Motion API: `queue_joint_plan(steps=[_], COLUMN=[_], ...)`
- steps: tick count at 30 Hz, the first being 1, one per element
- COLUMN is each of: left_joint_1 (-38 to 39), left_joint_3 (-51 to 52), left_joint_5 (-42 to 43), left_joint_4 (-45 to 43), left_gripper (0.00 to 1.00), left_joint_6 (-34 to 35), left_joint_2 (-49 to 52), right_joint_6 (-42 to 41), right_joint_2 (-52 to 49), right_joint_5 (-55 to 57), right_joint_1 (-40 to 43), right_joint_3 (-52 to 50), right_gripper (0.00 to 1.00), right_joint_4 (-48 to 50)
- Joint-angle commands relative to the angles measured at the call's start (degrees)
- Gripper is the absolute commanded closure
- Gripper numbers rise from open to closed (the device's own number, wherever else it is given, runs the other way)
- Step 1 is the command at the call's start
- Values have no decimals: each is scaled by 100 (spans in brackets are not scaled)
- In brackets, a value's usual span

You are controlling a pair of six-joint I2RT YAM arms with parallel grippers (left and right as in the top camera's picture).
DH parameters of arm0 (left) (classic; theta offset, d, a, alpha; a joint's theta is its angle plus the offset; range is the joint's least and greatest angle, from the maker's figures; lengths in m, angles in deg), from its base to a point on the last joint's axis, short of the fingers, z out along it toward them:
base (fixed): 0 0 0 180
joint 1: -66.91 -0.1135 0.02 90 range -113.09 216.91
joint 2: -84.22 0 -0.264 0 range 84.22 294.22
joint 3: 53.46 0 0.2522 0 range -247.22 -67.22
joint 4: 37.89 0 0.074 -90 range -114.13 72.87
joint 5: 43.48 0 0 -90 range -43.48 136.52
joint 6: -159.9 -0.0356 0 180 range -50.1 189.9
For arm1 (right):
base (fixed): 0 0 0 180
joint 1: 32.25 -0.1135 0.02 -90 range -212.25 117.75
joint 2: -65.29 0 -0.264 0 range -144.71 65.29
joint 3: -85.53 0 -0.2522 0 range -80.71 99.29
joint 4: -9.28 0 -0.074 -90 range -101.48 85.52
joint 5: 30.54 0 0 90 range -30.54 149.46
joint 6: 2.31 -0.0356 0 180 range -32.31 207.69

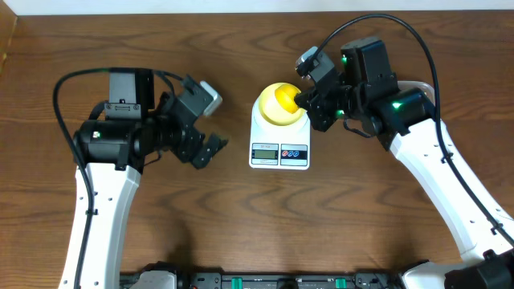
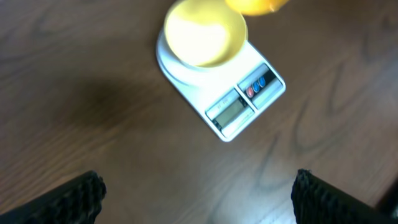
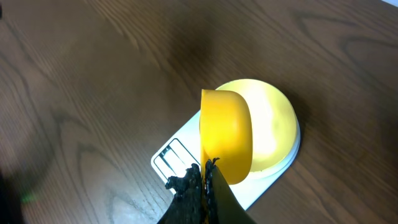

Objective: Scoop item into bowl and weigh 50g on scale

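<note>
Bright yellow plastic sits nearest in the right wrist view: the scoop (image 3: 225, 134), its handle pinched tight between the right fingers (image 3: 194, 186). Its cup appears turned on its side, hanging over the near rim of the pale yellow bowl (image 3: 273, 121); whether the two touch cannot be told. The bowl sits squarely on the round platform of the white scale (image 3: 171, 158), whose display faces the robot, its digits too small to read. No beans can be made out in any view; the bowl's inside reads only as a pale blur. The step in hand looks like tipping the scoop into the bowl. To do it well, the cup should hang over the bowl's middle, clear of the rim, since any press on bowl or platform would falsify the reading. The wrist should roll slowly so the load comes out in a trickle. Farther off across the brown wood desk (image 3: 93, 74), the left fingers (image 2: 74, 199) are spread wide and empty, well apart from the scale.
</note>
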Motion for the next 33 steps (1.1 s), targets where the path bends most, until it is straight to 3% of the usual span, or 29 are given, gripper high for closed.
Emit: queue_joint_plan(steps=[1,8,13,19,25,33], left_joint_1=[-31,-138,-710,-1482,-1561,-1561], left_joint_3=[-9,68,326,831,1038,1038], left_joint_5=[98,704,1285,2671,2249,2013], left_joint_4=[210,254,122,116,105,-411], left_gripper=[2,2,2,2,2,3], left_joint_6=[-859,-1276,-1314,-2011,-2194,-1563], left_joint_2=[4,2,-37,-177,-225,-229], right_joint_6=[-61,-61,-61,-61,-61,-61], right_joint_2=[9,9,9,9,9,9], right_joint_5=[-17,-17,-17,-17,-17,-15], right_joint_1=[17,17,20,17,17,17], right_joint_3=[59,59,59,59,59,59], right_gripper=[99,99,99,99,99,99], right_joint_4=[-7,-20,-50,-26,-15,15])
